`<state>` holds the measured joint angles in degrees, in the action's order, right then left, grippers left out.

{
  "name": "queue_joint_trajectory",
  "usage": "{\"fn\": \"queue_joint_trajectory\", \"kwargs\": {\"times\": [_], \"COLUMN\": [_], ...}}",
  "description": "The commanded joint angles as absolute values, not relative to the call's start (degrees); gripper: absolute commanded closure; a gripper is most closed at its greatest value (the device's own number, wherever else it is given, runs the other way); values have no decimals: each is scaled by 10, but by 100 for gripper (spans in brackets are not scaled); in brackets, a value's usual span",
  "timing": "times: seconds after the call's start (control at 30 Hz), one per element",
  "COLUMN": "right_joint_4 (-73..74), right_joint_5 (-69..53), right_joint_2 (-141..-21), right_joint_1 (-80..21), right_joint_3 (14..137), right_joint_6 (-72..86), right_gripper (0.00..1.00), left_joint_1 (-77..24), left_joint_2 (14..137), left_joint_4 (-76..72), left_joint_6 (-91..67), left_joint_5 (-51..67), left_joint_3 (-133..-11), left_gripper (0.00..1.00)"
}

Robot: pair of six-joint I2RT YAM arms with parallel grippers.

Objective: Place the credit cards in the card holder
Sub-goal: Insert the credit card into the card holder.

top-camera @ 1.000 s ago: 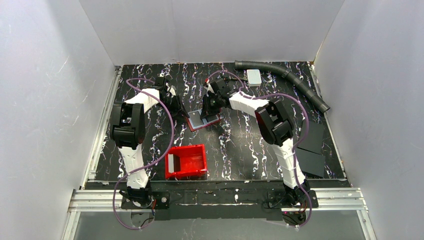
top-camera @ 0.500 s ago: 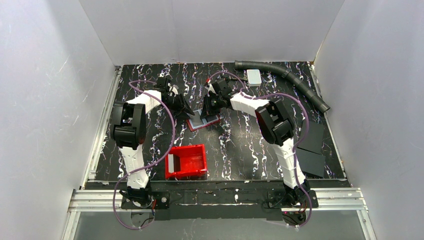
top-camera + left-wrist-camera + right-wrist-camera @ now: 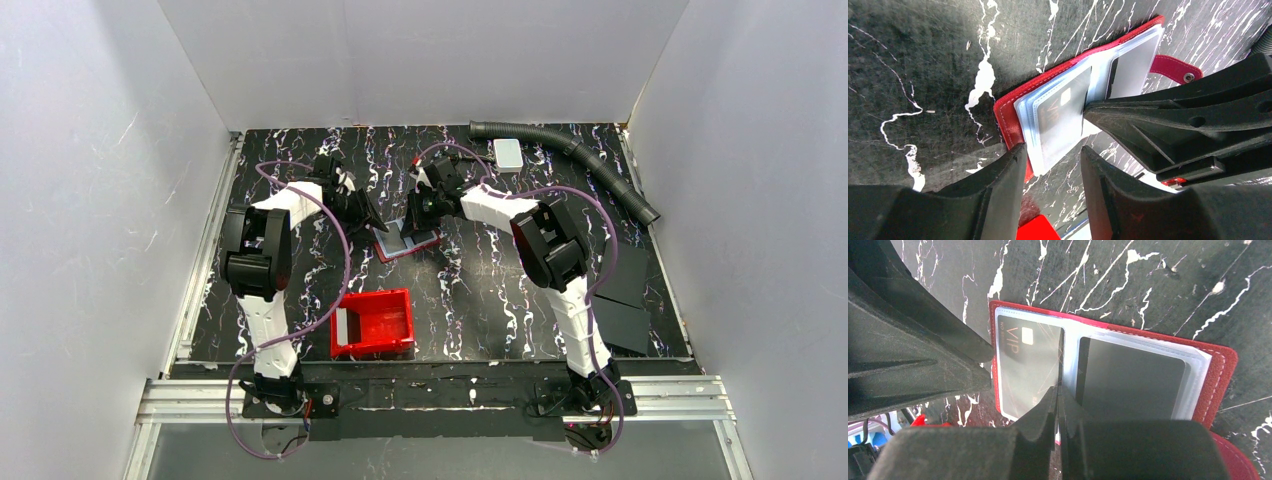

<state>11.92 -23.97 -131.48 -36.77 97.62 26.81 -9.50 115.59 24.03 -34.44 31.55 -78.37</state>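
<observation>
The card holder [image 3: 408, 241] lies open and flat on the table, red with clear sleeves [image 3: 1218, 371]. One credit card [image 3: 1027, 365] marked VIP, with a chip, sits in one sleeve [image 3: 1058, 117]. A second card [image 3: 1133, 376] fills the other sleeve. My right gripper [image 3: 1057, 390] is shut, its tips resting on the holder's middle fold [image 3: 418, 216]. At the holder's left edge my left gripper [image 3: 1050, 157] stands open with nothing between its fingers [image 3: 374, 222]; one fingertip [image 3: 1015, 155] is beside the red rim.
A bright red bin [image 3: 373, 322] with a pale flat piece inside stands near the front. A white block [image 3: 508, 153] and a grey ribbed hose [image 3: 575, 150] lie at the back right. Black sheets [image 3: 622, 300] lie at the right edge.
My left gripper's jaws have spread wider beside the holder. The right gripper stays pressed on the fold, and the holder has not shifted.
</observation>
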Motion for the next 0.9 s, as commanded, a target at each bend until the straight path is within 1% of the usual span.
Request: {"fn": "queue_joint_trajectory", "kwargs": {"times": [0.0, 0.37, 0.87], "right_joint_4": [134, 133, 130], "right_joint_5": [-222, -226, -230], "right_joint_2": [-1326, -1327, -1327], "right_joint_1": [-377, -377, -377], "right_joint_3": [957, 958, 959], "right_joint_6": [258, 260, 262], "right_gripper": [88, 88, 89], "left_joint_1": [-97, -103, -109], "left_joint_2": [1128, 1141, 1146], "left_joint_4": [250, 239, 237], "left_joint_6": [-338, -343, -347], "left_joint_5": [316, 332, 331], "left_joint_3": [-782, -790, -800], "left_gripper": [57, 61, 62]}}
